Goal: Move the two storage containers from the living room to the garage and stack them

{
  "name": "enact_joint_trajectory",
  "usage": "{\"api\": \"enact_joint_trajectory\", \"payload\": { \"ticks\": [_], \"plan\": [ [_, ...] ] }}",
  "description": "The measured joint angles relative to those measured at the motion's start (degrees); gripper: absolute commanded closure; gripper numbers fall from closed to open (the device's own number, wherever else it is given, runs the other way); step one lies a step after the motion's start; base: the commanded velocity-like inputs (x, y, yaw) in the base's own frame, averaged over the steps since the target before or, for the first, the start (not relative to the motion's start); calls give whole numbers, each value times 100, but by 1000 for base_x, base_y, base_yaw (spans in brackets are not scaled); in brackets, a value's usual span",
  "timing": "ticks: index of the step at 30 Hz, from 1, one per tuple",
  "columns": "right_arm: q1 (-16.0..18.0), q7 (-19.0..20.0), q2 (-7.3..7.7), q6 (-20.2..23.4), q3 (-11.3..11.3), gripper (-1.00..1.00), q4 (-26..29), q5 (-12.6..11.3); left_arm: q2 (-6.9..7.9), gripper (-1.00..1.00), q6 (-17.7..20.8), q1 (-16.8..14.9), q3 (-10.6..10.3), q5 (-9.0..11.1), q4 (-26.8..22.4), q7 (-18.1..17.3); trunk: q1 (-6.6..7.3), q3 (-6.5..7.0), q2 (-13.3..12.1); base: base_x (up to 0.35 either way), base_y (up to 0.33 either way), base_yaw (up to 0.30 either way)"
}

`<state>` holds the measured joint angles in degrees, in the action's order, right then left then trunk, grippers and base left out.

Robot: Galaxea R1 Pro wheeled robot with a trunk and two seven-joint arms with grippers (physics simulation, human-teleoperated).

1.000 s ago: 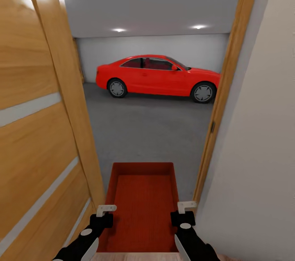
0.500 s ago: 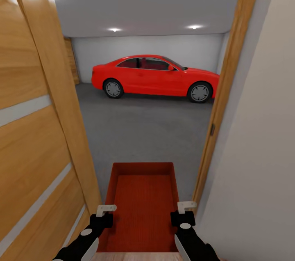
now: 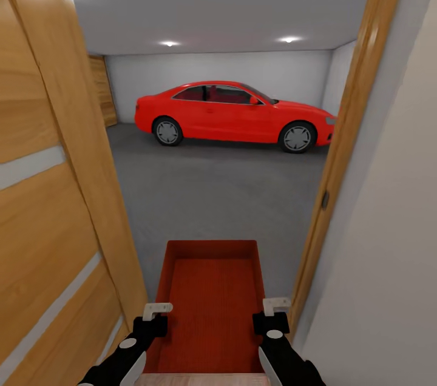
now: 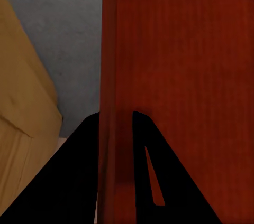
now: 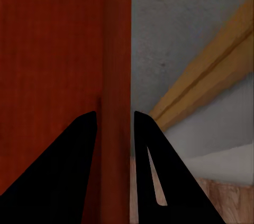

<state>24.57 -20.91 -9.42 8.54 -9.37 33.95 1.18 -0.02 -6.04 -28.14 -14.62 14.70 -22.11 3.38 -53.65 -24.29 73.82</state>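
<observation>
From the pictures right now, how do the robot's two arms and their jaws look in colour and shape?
Both arms are black with a round white disc near the wrist and a pale panel along the forearm. The left gripper and the right gripper each end in a small off-white bracket-like piece. In the wrist views the jaws are flat, black, tapering wedges, one with a narrow slot.

The left tool (image 4: 115, 129) sits at the bottom of the frame, its two black fingers (image 4: 79, 182) straddling the thin side wall of an orange-red storage container (image 4: 180, 65). The container's finely ribbed inside bottom covers the right half of the frame. At upper left lies mottled grey concrete floor (image 4: 69, 39), with a wooden door (image 4: 21, 123) slanting along the left edge.
</observation>
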Motion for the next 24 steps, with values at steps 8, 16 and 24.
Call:
{"api": "enact_joint_trajectory", "payload": {
  "ticks": [8,16,24],
  "plan": [
    [0,0,0,-1,0,100,0,2,0,100,-3,1,1,0,0,0,-3,0,-1,58,9,0],
    [0,19,3,3,8,100,0,5,-1,100,1,0,8,-1,2,-5,-2,0,-1,34,78,0],
    [0,22,4,4,12,100,1,7,-1,100,2,1,8,0,1,-5,-3,0,0,62,119,-4]
  ]
}}
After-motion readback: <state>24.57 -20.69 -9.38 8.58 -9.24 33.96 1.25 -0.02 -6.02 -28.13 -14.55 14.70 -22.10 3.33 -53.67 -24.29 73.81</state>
